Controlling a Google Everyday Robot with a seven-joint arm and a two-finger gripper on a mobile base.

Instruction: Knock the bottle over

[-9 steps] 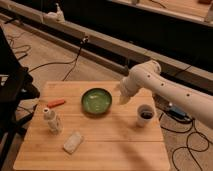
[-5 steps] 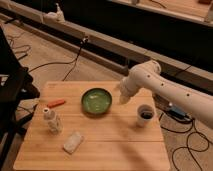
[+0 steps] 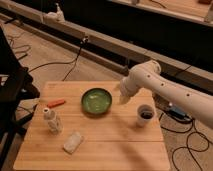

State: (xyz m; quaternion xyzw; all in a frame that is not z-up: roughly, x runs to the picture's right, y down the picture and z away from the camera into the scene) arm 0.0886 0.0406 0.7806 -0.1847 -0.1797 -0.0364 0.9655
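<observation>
STATUS | bottle (image 3: 51,120) recorded upright at the left of the worktop (image 3: 112,146) | orange item (image 3: 56,103) noted just behind it, flat packet (image 3: 73,142) near its front-right | gripper (image 3: 123,96) located beside the green bowl (image 3: 97,100), left of the cup (image 3: 144,115) — well apart from the bottle | gripper's grasp state — part open, holding nothing

Upright bottle (image 3: 51,120) at left of the wooden table (image 3: 117,145), hand (image 3: 123,97) well apart, just beside the green bowl (image 3: 96,101).
</observation>
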